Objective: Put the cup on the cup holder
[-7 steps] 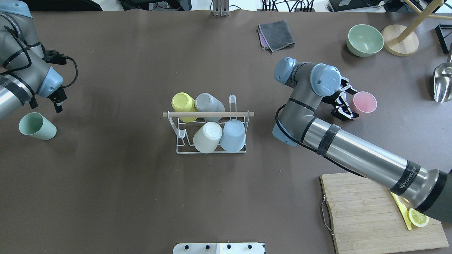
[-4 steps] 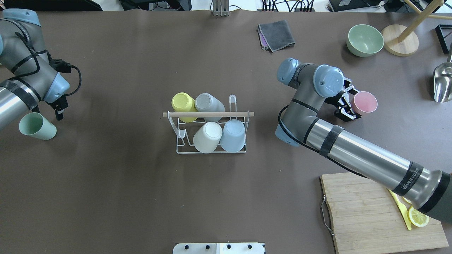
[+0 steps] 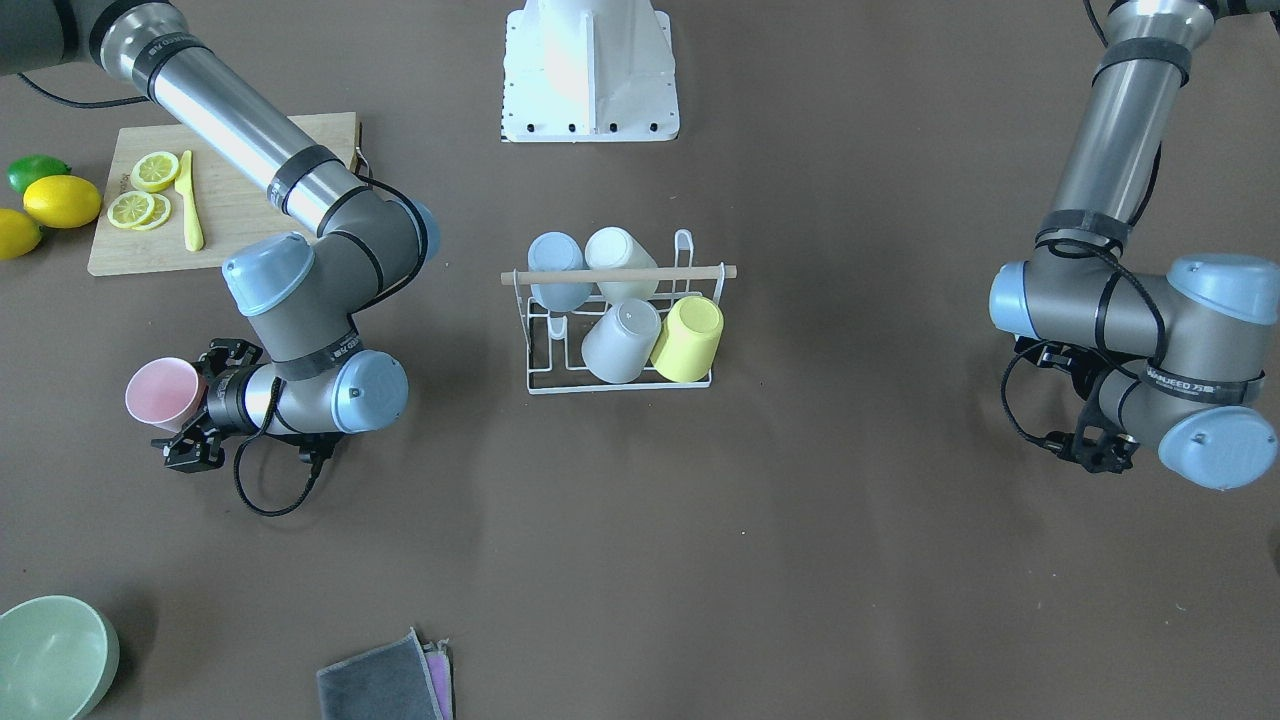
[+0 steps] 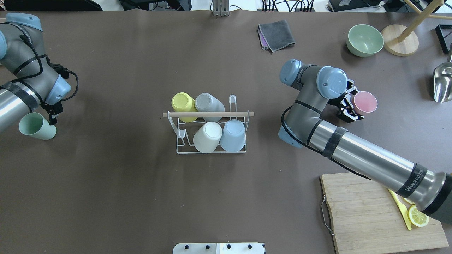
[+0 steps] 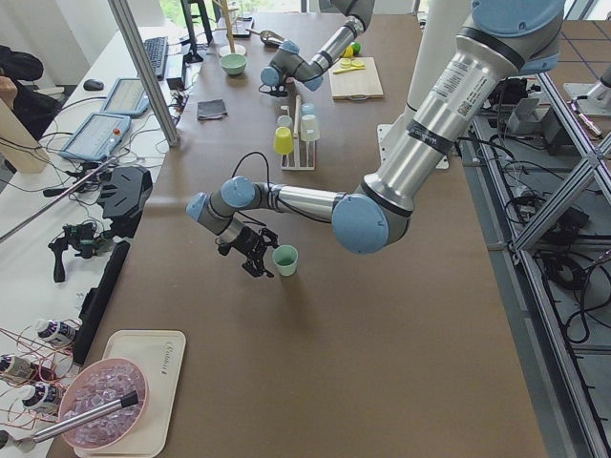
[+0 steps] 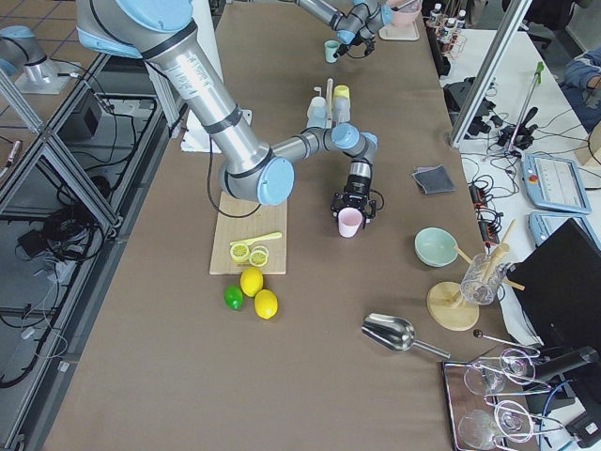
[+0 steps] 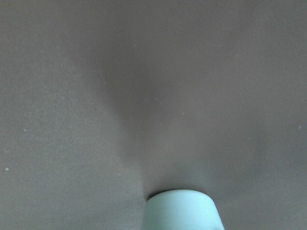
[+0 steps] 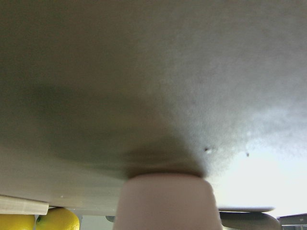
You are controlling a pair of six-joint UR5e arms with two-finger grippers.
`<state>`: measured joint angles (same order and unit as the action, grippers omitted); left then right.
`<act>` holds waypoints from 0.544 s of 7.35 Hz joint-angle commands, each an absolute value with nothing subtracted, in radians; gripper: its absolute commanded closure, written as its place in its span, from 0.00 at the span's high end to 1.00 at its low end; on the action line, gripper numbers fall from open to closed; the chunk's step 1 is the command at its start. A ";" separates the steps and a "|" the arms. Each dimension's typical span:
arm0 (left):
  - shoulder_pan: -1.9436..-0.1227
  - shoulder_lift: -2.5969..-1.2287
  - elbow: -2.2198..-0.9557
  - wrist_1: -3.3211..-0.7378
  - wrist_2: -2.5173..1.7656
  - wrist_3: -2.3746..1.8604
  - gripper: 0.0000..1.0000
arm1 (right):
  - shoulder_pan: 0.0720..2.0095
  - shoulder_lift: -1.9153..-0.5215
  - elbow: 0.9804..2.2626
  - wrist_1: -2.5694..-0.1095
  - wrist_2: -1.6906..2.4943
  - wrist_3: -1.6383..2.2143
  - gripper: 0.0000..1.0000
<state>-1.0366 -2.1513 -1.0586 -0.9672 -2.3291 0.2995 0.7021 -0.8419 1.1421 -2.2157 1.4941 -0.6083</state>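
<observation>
Left gripper [image 4: 52, 119] has moved beside green cup [image 4: 35, 126].

Robot lab: cabled workbench [image 5: 29, 286], monitor [image 6: 563, 282].

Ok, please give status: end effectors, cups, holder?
Right end effector open around pink cup. Left end effector beside green cup, open. Holder carries four cups, two prongs free. Nothing lies between.

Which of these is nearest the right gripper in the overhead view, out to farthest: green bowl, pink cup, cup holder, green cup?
From the right gripper:
1. pink cup, right beside it.
2. green bowl, farther back on the right.
3. cup holder, in the middle.
4. green cup, far over on the left side.
</observation>
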 commanded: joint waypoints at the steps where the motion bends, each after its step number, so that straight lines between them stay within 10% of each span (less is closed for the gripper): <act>1: -1.019 -2.167 -1.036 -0.969 -2.324 0.305 0.97 | 0.706 -0.850 1.144 -2.210 1.494 -0.611 0.98; 4: -1.009 -2.178 -1.023 -0.968 -2.322 0.305 0.97 | 0.721 -0.865 1.167 -2.207 1.496 -0.617 0.98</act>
